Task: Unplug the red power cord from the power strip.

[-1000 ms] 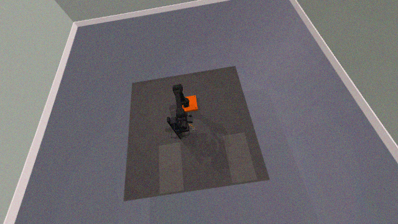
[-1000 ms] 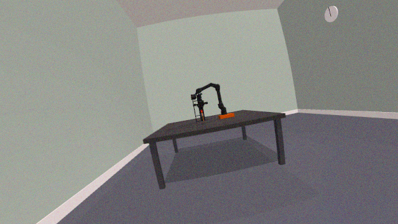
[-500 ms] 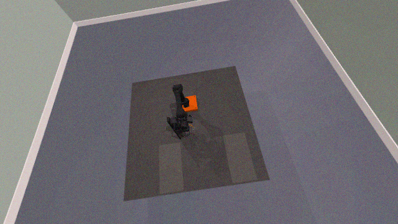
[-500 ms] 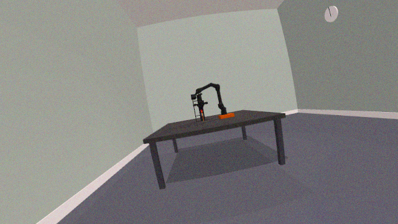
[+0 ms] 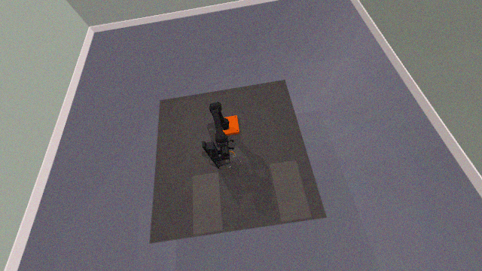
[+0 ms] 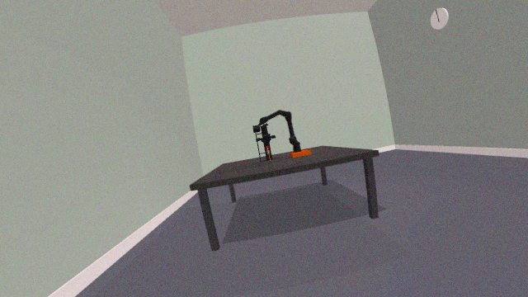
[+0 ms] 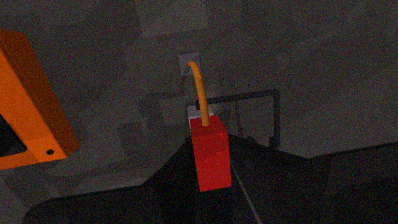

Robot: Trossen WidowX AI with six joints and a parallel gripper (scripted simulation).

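At the far left of the wrist view stands an orange block [image 7: 30, 107], the arm's base plate, with a dark recess and one small round hole in its near face. No brand, label or writing can be read on it, nor on any other item in the three views.

Right of it, at mid-frame, the red plug [image 7: 211, 152] stands upright between the two dark fingers of the gripper [image 7: 212, 187], one on each side. The pincer is closed on the plug and gripping it. An orange cord [image 7: 199, 92] leaves the plug's top face, rises and curves to a small grey square [image 7: 189, 64] on the dark table surface [image 7: 310, 65]. A thin dark frame [image 7: 272, 117] runs behind and to the right of the plug. The power strip cannot be made out with certainty, so whether the plug sits in a socket cannot be told from the wrist view.

In the exterior view the arm [image 6: 285, 124] arches over from the orange block toward the left, its gripper pointing down near the table's back edge, beside a thin ladder-like dark frame. In the top view the gripper sits just below the orange block, left of the table's centre.
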